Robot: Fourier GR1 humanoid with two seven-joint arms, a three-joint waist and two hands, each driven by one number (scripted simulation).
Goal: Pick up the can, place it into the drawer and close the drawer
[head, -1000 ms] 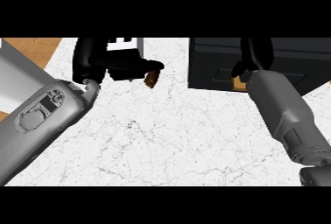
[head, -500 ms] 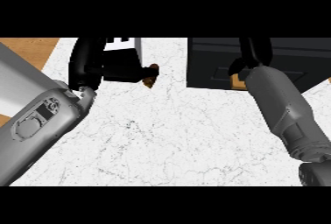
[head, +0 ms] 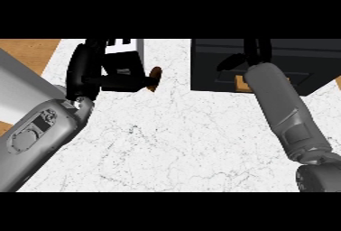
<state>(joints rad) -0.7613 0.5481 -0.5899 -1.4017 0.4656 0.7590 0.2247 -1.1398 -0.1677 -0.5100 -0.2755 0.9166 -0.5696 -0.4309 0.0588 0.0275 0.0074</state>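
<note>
My left hand (head: 93,67) is at the upper left of the white counter, its fingers at a brown can (head: 125,57). The hand hides most of the can. A brown end of the can (head: 155,77) shows past the thumb. The black drawer (head: 300,58) stands open at the upper right. My right hand (head: 254,50) reaches over the drawer with straight fingers and the thumb spread to the left. It holds nothing that I can see. A tan patch (head: 241,84) shows beside the right wrist at the drawer's front.
The white marble counter (head: 180,140) spreads between my two forearms. Wooden floor (head: 23,52) shows beyond the counter's left edge. The drawer's dark front edge (head: 213,83) faces the counter's middle.
My left forearm has sunk a little toward the lower left while the hand moves against the can. The right arm has barely shifted over the drawer.
</note>
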